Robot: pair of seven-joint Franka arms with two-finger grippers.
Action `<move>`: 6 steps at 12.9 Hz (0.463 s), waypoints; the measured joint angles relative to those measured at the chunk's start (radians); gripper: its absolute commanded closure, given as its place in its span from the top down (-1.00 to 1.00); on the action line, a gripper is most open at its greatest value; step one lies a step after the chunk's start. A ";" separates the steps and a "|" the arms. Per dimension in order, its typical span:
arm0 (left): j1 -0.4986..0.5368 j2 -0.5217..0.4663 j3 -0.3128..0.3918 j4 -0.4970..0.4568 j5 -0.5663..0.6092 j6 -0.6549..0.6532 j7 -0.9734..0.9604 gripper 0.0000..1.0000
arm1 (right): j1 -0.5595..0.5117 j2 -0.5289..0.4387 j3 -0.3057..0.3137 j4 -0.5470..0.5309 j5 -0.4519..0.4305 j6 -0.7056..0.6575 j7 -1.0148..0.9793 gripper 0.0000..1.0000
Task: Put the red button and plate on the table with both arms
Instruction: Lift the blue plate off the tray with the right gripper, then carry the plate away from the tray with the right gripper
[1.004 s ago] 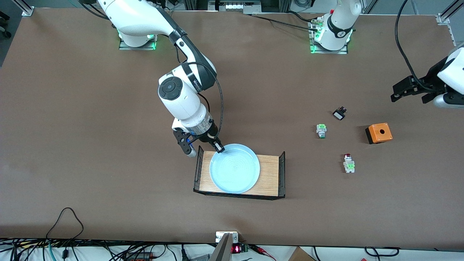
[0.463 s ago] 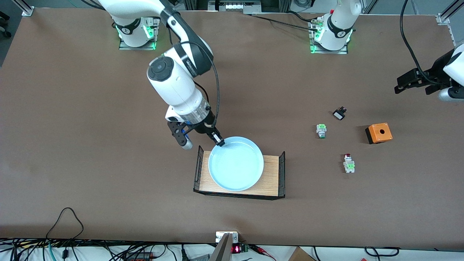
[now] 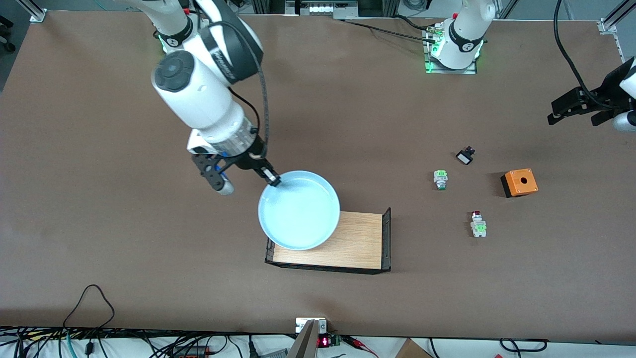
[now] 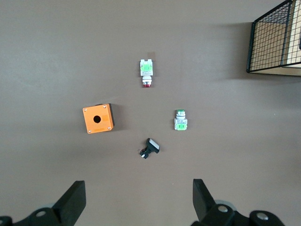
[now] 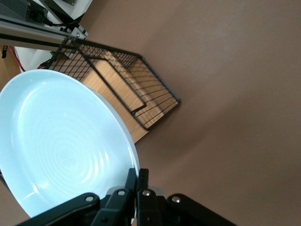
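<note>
One round, smooth plate (image 3: 299, 210) up in the air.
Right claw (image 3: 272, 177) pinches its rim above the wooden tray (image 3: 348, 243); left claw (image 4: 136, 200) waits, wide open, above the tabletop (image 3: 99, 199).

Little can be read. A small display (image 3: 323, 341) at the tabletop (image 3: 99, 174) edge nearest the front camera shows red digits, too small to make out. Dark lettering on the right arm's (image 3: 198, 104) black band and round marks on both arm bases are illegible.
</note>
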 measured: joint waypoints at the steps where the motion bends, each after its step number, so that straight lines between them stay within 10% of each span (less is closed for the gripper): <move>1: -0.001 -0.001 -0.003 0.000 0.000 0.000 0.000 1.00 | -0.021 -0.014 -0.001 -0.001 0.000 -0.045 -0.044 -1.00; 6: 0.003 -0.006 0.001 0.013 0.001 0.000 -0.003 1.00 | -0.158 -0.046 -0.009 -0.007 0.000 -0.233 -0.345 -1.00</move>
